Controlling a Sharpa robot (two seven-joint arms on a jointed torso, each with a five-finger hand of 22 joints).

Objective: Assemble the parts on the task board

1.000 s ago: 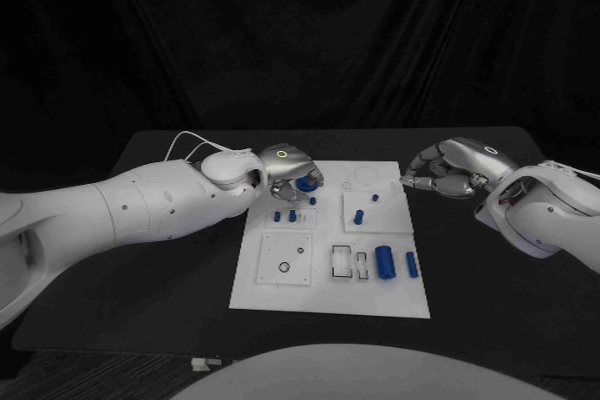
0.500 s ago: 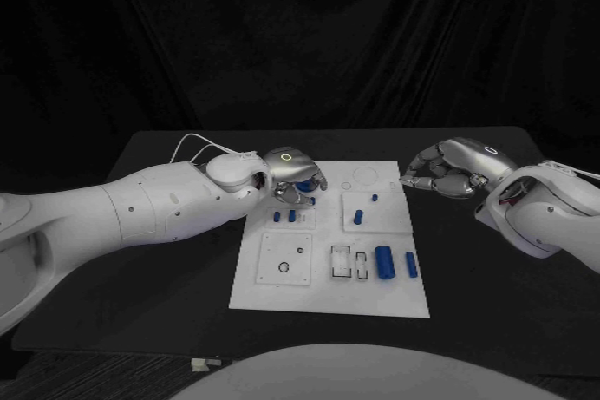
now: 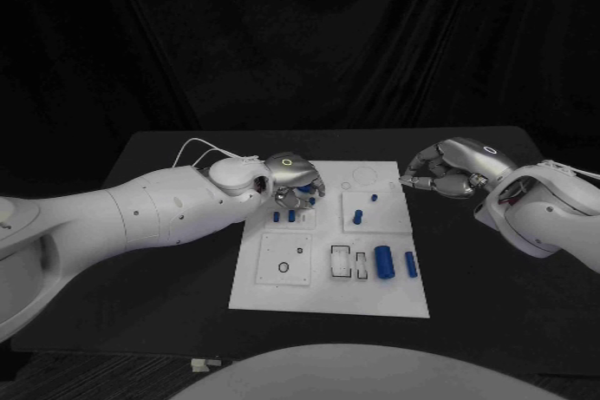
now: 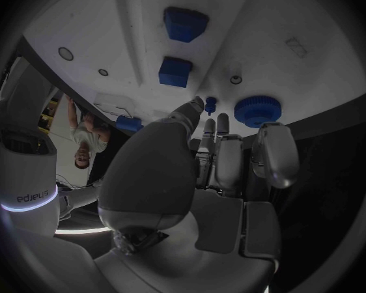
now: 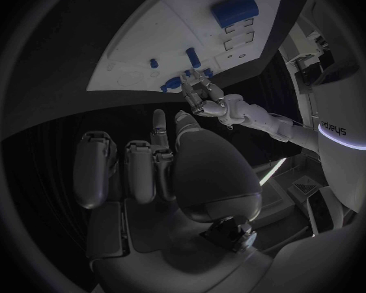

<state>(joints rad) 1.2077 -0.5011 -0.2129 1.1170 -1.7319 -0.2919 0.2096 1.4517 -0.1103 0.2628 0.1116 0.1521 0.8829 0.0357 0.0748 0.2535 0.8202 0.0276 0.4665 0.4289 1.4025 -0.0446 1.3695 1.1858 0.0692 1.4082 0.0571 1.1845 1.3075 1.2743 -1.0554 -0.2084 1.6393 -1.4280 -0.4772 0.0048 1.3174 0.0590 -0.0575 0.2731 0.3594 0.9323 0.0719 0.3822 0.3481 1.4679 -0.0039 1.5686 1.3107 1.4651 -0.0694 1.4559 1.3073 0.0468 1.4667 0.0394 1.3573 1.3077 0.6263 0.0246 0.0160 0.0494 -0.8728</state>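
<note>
The task board (image 3: pixel 333 274) is lying in the middle of the black table (image 3: pixel 150 278), and your left hand (image 3: pixel 290 176) is hovering over its far left corner, fingers (image 4: pixel 225 159) curled downward beside a blue gear (image 4: pixel 257 110); whether they are gripping it, you cannot tell. Your right hand (image 3: pixel 440 170) is hanging off the board's far right corner, fingers curled in on nothing. Near you, one fat blue cylinder (image 3: pixel 385 261) and one slim blue pin (image 3: pixel 410 263) are lying side by side; one short blue peg (image 3: pixel 359 216) is standing upright mid-board.
</note>
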